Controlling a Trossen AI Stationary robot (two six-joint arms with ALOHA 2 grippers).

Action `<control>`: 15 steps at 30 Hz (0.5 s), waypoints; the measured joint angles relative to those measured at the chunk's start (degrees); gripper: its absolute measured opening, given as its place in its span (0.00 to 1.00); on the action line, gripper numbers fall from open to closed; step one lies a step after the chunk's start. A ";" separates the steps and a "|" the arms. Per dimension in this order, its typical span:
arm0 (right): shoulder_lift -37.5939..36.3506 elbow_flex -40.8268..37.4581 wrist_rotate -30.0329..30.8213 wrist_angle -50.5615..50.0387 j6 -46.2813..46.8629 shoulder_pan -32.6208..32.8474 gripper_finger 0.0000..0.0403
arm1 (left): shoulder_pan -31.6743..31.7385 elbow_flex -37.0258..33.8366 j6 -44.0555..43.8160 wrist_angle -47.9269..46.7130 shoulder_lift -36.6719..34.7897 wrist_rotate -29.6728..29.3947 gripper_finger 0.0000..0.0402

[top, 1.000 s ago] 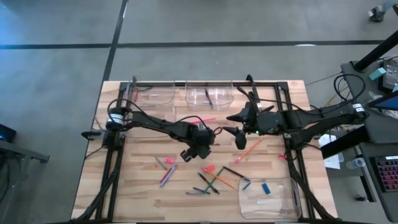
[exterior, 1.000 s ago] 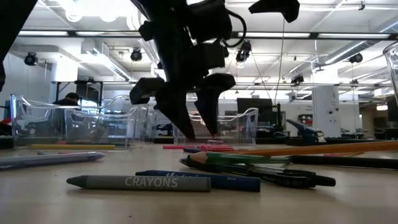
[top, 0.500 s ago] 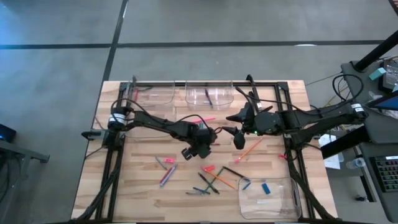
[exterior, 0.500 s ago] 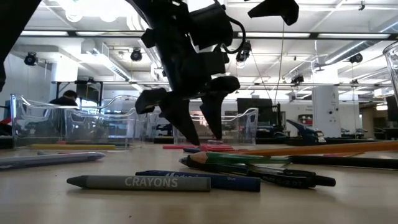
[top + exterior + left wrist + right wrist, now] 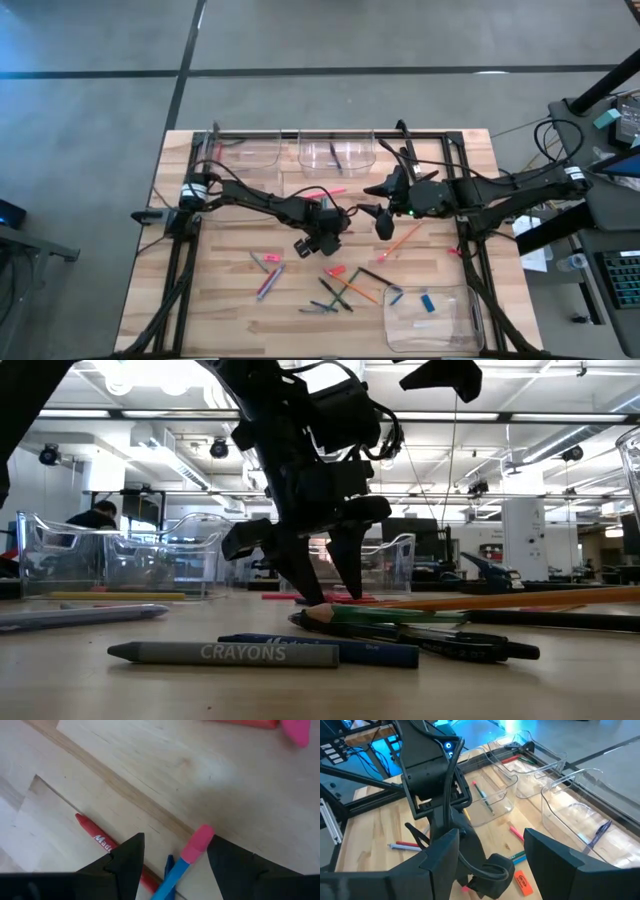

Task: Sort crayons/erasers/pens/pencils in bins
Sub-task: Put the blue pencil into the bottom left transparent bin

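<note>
My left gripper (image 5: 318,243) is open and low over the middle of the table. In the left wrist view its fingers (image 5: 125,860) stand on either side of a blue stick with a pink end (image 5: 192,851), beside a red crayon (image 5: 102,842). I cannot tell whether they touch it. In the low view the fingertips (image 5: 312,592) are close to the tabletop. My right gripper (image 5: 385,222) is open and empty, hovering just right of the left one. Clear bins stand at the far edge (image 5: 245,155) (image 5: 337,152) and at the near right (image 5: 433,317).
Loose sticks lie in a heap near the middle (image 5: 345,285), with more at the left (image 5: 268,275). An orange pencil (image 5: 400,240) lies under my right gripper. A red stick (image 5: 325,192) lies farther back. A blue eraser (image 5: 428,302) lies in the near right bin.
My left gripper has come down toward the table, its fingertips now close to the wood, and has stayed open. My right arm has kept still.
</note>
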 joint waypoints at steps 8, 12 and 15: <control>0.00 0.00 1.25 -0.04 -0.11 0.00 0.53 | 0.00 -0.13 0.00 -0.33 0.02 1.11 0.38; 0.00 -0.39 1.33 -0.03 -0.15 0.00 0.53 | 0.00 -0.22 0.00 -0.33 0.02 1.16 0.30; 0.00 -0.69 1.35 -0.09 -0.15 0.00 0.53 | 0.00 -0.28 -0.02 -0.33 0.04 1.16 0.24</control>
